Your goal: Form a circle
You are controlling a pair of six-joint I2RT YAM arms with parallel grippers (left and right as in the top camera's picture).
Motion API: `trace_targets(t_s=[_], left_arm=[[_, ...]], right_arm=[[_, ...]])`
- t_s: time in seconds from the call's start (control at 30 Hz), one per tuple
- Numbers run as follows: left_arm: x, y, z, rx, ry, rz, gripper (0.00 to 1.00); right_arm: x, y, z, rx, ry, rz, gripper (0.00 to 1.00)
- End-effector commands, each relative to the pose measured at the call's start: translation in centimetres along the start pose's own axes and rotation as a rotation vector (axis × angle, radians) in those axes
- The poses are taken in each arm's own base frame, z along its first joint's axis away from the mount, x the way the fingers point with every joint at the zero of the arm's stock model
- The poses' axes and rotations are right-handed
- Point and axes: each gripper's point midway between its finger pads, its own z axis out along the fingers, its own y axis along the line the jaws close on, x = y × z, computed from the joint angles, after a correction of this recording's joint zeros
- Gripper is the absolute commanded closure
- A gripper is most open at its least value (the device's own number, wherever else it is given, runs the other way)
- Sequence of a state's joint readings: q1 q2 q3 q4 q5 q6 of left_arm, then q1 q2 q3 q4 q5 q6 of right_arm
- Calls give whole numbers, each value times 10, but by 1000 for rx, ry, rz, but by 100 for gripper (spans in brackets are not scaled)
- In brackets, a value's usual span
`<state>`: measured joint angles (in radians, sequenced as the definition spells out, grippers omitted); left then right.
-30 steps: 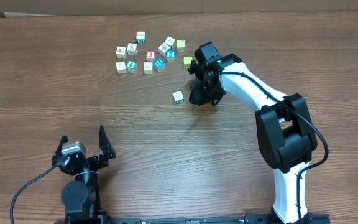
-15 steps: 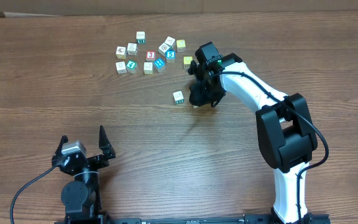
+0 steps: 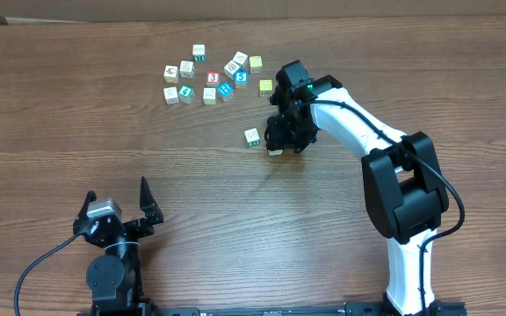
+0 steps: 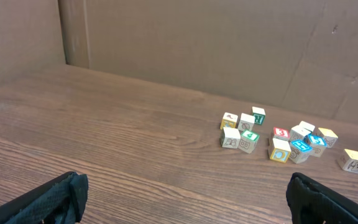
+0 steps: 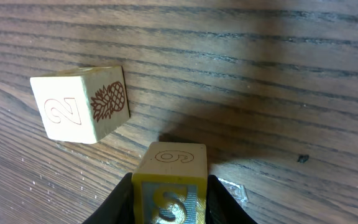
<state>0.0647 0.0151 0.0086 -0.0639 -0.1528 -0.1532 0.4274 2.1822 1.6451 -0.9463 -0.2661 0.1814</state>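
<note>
The right hand (image 3: 277,146), pointing down over the middle of the bench (image 3: 60,132), clamps a yellow-edged wooden letter cube (image 5: 169,180). The left hand (image 3: 117,195) gapes wide at the front edge. The ring-like white, teal and yellow cube group (image 3: 233,68) sits near the far edge.

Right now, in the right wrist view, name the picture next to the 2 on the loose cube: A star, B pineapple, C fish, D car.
B: the loose cube, next to the S cube in the right gripper, shows a brown pineapple beside its 2.
</note>
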Motion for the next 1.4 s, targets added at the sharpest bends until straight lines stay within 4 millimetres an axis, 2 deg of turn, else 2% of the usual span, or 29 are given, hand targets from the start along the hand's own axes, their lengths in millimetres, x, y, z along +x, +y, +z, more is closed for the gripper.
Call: trace_targets(t_s=[0.0, 0.37, 0.67, 0.83, 1.37], left_arm=[[0, -5, -1, 22, -3, 19, 0], [0, -5, -1, 22, -4, 19, 1], [0, -5, -1, 22, -4, 19, 0], [0, -5, -1, 22, -3, 19, 0], [0, -5, -1, 22, -4, 19, 1]], right_arm=[[6, 4, 4, -3, 20, 26, 75], [15, 23, 11, 18, 33, 47, 75], [13, 18, 13, 103, 5, 17, 75], [9, 8, 11, 165, -21, 11, 75], [0, 11, 12, 151, -57, 0, 74]])
